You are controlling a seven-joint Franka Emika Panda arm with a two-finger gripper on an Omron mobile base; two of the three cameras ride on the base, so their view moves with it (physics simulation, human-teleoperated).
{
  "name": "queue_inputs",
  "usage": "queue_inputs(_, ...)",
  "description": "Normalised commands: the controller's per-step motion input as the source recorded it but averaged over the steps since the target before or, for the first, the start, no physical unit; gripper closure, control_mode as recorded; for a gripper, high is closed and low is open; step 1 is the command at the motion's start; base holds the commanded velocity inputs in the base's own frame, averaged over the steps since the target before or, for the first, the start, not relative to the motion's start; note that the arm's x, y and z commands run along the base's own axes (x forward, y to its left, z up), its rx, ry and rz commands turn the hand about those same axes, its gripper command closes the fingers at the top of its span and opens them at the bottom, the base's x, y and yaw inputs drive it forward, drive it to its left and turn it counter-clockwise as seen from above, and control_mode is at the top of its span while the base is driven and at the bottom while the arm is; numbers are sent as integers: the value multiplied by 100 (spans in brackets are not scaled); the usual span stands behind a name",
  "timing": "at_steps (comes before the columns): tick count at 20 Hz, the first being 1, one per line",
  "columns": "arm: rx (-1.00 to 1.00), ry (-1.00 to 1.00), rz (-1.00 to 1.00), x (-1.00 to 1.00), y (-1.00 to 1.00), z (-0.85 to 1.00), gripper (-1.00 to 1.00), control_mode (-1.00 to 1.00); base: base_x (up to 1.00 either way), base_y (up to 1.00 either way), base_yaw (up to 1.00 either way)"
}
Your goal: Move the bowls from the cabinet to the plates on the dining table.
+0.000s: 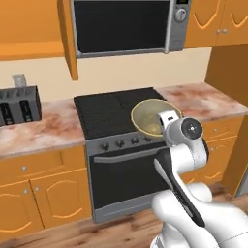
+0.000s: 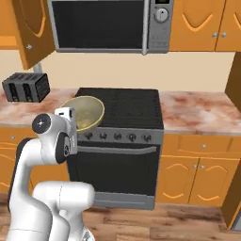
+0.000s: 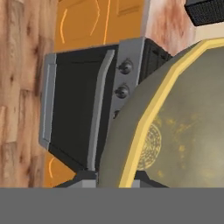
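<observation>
Nearest, the white arm [image 1: 193, 203] rises from its base over the wood floor [image 1: 121, 232], bends at a dark-jointed elbow, and reaches up and forward to about bench height in front of the oven. Its wrist sits just this side of the oven's knob row, turned so the hand points toward the stove.

The end effector [image 3: 114, 177] is pinched nearly shut on the rim of one bowl [image 1: 151, 117], its dark fingertips straddling the yellowish edge at the bottom of the hand view. The bowl is olive-grey inside with a pale yellow rim, and it is held in the air, tilted so its opening faces partly up and partly toward the room. In the left base view it hangs over the near right edge of the black stovetop [image 1: 111, 114]; in the right base view the same bowl [image 2: 84, 113] appears over the near left corner of the stovetop.

Just beyond and below the bowl is the oven [image 2: 115, 164], dark-fronted with a grey handle and a row of round knobs.

To either side runs the reddish-brown and white marbled bench [image 1: 43, 131], on orange drawer and door units. A black toaster [image 1: 19, 105] stands on the left stretch, against the wall.

Farthest and highest, a microwave [image 1: 126, 24] hangs above the stove, flanked by the orange wall cabinet [image 2: 197, 23] on the right and an open cabinet door [image 2: 30, 33] swung outward on the left.
</observation>
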Motion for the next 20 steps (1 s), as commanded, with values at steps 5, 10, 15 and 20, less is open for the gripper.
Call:
queue_inputs(5, 0, 0, 0, 0, 0, 0, 100, 100, -1, -56, -56)
queue_inputs(10, 0, 0, 0, 0, 0, 0, 100, 100, -3, -54, -58)
queue_inputs(15, 0, 0, 0, 0, 0, 0, 100, 100, -14, -49, -53)
queue_inputs(20, 0, 0, 0, 0, 0, 0, 100, 100, -20, -50, -53)
